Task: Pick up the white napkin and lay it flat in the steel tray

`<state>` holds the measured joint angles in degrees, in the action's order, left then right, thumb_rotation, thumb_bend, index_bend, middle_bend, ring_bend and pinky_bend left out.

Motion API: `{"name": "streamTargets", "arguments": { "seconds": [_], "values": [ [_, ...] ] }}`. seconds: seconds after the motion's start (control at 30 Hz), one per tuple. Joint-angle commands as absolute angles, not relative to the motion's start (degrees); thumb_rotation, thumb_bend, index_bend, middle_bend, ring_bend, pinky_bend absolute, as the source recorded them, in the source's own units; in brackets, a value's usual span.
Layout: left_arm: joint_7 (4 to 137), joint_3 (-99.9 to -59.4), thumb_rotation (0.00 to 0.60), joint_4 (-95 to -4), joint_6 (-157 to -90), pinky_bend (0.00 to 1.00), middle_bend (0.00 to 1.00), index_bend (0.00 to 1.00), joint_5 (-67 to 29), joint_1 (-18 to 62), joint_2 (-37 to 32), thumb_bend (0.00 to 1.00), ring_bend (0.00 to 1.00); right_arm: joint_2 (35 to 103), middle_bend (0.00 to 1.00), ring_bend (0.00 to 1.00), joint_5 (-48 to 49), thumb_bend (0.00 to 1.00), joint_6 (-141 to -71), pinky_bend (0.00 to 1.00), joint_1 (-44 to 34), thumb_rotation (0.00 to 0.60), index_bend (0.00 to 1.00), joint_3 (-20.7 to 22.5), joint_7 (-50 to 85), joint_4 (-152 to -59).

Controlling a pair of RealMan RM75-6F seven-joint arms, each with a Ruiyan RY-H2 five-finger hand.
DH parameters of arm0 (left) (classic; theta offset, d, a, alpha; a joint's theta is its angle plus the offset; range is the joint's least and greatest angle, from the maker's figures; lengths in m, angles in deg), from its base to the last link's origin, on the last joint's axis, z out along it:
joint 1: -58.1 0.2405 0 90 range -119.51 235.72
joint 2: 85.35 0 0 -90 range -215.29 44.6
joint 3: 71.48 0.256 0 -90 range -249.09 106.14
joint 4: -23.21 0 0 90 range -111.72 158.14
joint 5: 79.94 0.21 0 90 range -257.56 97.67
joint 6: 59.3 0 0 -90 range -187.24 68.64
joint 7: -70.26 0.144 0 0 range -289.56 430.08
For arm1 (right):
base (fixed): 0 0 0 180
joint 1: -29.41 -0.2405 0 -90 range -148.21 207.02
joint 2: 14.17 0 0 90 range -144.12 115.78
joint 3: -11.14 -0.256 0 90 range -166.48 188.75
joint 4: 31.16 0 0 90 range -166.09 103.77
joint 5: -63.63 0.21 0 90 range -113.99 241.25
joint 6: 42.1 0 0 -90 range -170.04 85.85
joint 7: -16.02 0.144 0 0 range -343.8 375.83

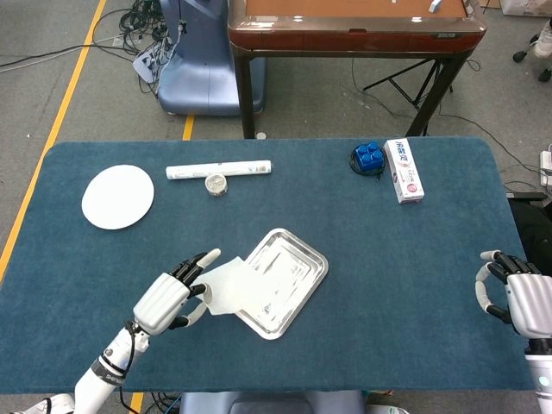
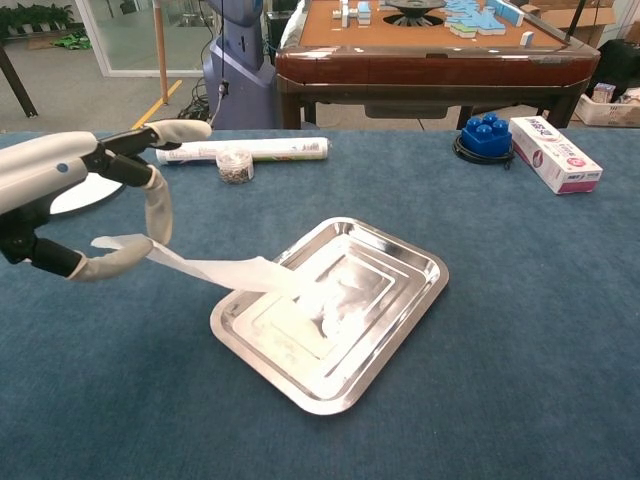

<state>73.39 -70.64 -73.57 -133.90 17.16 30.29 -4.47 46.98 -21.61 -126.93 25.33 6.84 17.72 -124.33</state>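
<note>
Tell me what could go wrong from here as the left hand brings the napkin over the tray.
1. The left hand holds the white napkin by one edge; its far part already drapes into the steel tray, so it may bunch or fold rather than lie flat.
2. Much of the napkin hangs across the tray's near-left rim; released now, it could end up partly on the table.

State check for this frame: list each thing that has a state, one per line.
White napkin: held, lifted, far end draped into tray.
Steel tray: flat on table, partly covered by napkin.
Left hand: pinches napkin's edge.
Right hand: holds nothing, fingers apart.
</note>
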Motion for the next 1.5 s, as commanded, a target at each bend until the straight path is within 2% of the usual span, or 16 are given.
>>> {"name": "streamTargets", "arguments": {
  "seconds": [0.03,0.53,0.93,1.5],
  "values": [
    [74.31,-69.93,0.600,-74.83,-133.74,0.17,0.00,0.65,18.19,30.37,-4.45,0.49,0.00,46.95,0.32,0.30,-21.61,0.38,-126.95,0.35,25.35,0.600,0.59,6.83,17.83,-124.33],
    [79.05,-70.12,0.600,-71.49,-131.71,0.17,0.00,0.65,20.14,29.16,-0.60,0.49,0.00,46.90,0.32,0.30,-21.11,0.38,-126.77,0.35,25.31,0.600,0.59,6.61,17.96,-124.20],
    [88.62,-71.41,0.600,-74.87,-128.98,0.17,0.00,0.65,14.70,29.96,2.05,0.49,0.00,46.72,0.32,0.30,-20.58,0.38,-126.63,0.35,25.33,0.600,0.59,6.38,18.38,-124.14],
    [93.17,-71.91,0.600,-75.76,-124.49,0.17,0.00,0.65,13.78,27.36,5.13,0.49,0.00,46.48,0.32,0.30,-19.81,0.38,-126.18,0.35,25.24,0.600,0.59,6.09,18.72,-124.17]
  ]
}}
